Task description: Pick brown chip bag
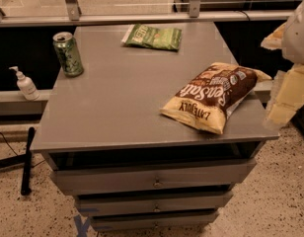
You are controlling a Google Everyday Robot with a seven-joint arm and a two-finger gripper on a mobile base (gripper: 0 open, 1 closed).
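The brown chip bag (213, 97) lies on the right front part of the grey cabinet top (122, 98). It is large and puffy, with a dark brown middle, pale yellow ends, white script and black "LATE JULY" text. Its near end reaches close to the front right edge. My gripper (286, 95) shows as pale blurred shapes at the frame's right edge, just right of the bag and off the side of the cabinet. It is not touching the bag.
A flat green bag (153, 36) lies at the back of the top. A green can (68, 54) stands at the back left corner. A white pump bottle (25, 84) sits on a ledge to the left. Drawers (154, 181) are below.
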